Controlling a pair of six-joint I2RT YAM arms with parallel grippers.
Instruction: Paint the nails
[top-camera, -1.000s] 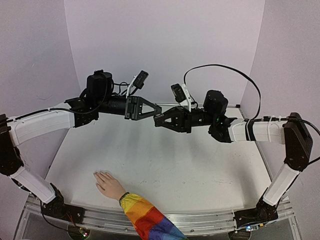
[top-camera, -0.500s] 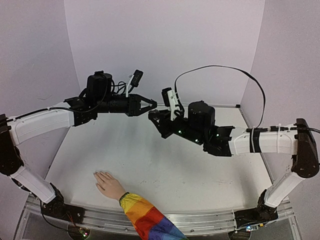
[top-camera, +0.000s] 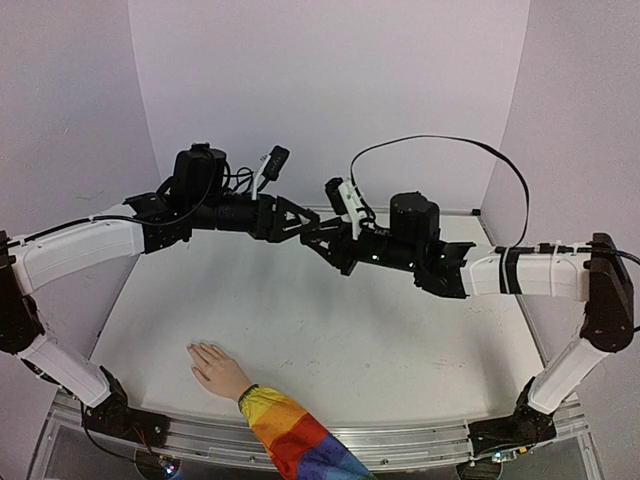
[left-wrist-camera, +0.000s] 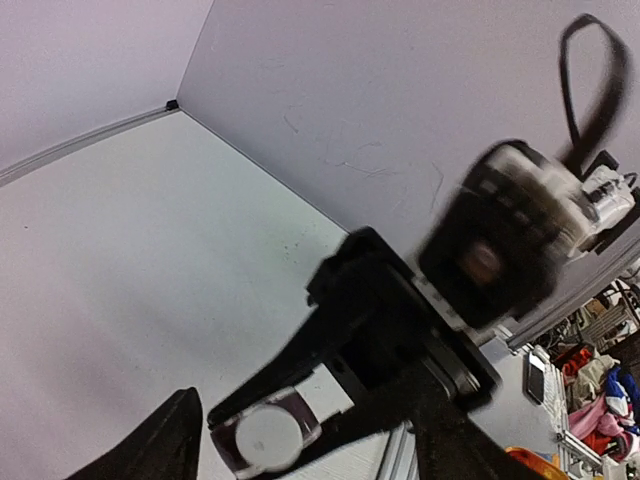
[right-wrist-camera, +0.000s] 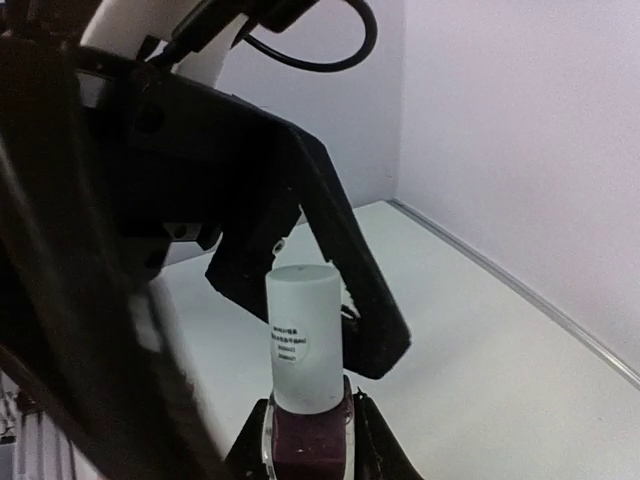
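Nails (top-camera: 196, 349): tiny, on pale hand (top-camera: 217, 369) lying flat, palm down, front-left; polish too small to tell.

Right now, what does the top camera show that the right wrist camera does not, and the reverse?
Only the top camera shows the hand with its rainbow sleeve, lying at the near edge of the table, and both arms whole. The nails are too small to judge there. Only the right wrist camera shows the small dark bottle with its white cap, gripped low by the right jaws. From above the bottle is hidden. Both show the left jaws reaching toward the right jaws, and the white table. The wrist view shows them open beside the cap.
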